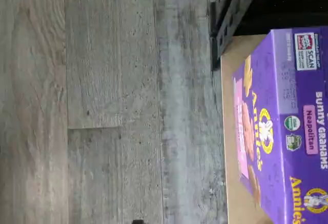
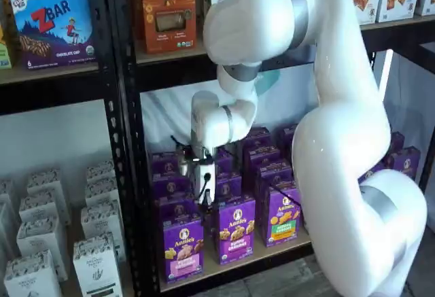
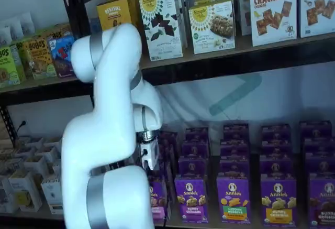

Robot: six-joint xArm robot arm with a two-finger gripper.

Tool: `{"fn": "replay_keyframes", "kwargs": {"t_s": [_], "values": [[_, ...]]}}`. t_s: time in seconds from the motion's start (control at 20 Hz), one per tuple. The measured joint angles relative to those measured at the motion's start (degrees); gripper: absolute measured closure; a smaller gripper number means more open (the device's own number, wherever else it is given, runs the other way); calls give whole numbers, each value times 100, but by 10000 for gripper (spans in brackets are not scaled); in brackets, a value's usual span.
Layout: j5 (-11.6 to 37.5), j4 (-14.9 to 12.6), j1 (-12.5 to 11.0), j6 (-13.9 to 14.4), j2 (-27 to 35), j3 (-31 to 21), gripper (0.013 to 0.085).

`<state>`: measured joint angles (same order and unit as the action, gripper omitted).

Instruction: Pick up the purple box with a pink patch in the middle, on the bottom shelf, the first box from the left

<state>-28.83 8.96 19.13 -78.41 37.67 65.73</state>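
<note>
The purple box is an upright Annie's carton with a pale pink patch, at the left front of the bottom shelf. In the wrist view the purple box reads "Bunny Grahams Neapolitan" and stands at the end of the tan shelf board. My gripper hangs just in front of the box. Its fingers show dark and side-on, so no gap can be read. In a shelf view the gripper appears above the box, which the white arm half hides.
Same-size purple cartons stand beside it, one with a magenta patch and one with a green patch, with more rows behind. A black perforated upright stands left of the box. White cartons fill the neighbouring bay. Grey wood floor lies below.
</note>
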Motion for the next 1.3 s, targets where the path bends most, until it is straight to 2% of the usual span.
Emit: {"fn": "replay_keyframes", "kwargs": {"t_s": [0.3,0.75,0.95,1.3], "values": [[113,103,-38,-130,-95,-90,130],[365,110,3,-105,86,28,130],[494,98,18,-82,267,167,130],[401,-20,6,14,667,618,130]]}}
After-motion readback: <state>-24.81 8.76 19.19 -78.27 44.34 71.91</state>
